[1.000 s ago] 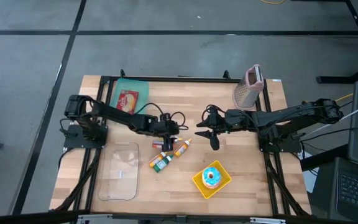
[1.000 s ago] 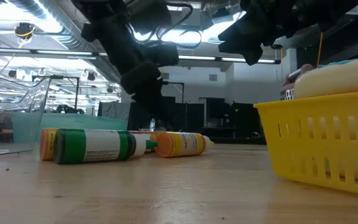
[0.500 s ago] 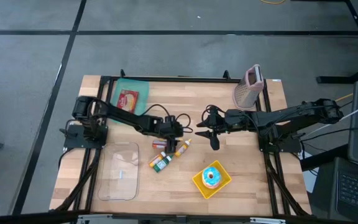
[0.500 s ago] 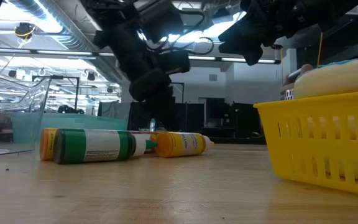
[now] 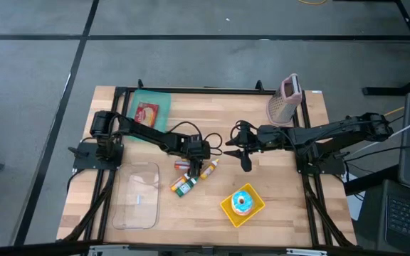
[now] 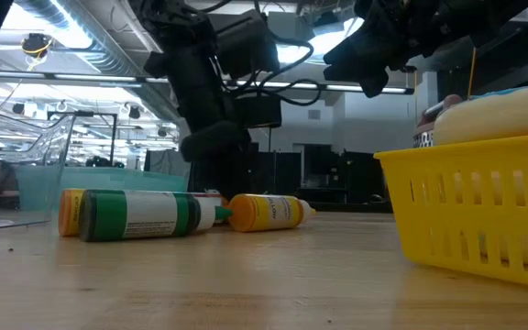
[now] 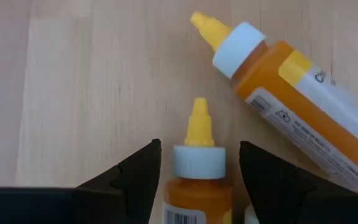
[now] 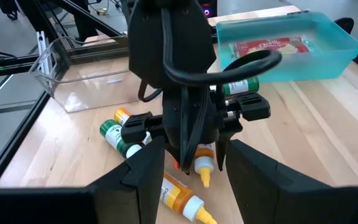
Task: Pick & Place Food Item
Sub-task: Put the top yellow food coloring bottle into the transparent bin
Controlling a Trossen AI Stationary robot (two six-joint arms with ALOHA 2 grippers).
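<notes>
The left gripper (image 7: 197, 165) has its jaws spread wide, one finger on each side of an orange bottle (image 7: 197, 177) lying on the bench (image 5: 283, 178), neither finger touching it. A second orange bottle (image 7: 303, 93) lies just beside it. The right gripper (image 5: 242, 151), jaws open and empty, hangs nearby. A doughnut (image 5: 243, 203) sits in a yellow basket (image 5: 228, 209).

The left arm reaches from the table's left edge toward the middle, its wrist bent downward so the left gripper (image 5: 194, 162) points at the tabletop with both dark fingers (image 7: 138, 174) spread apart. The right arm stretches in from the right edge, held level above the table, and the right gripper (image 5: 238, 151) hangs near the centre with its fingers parted
</notes>
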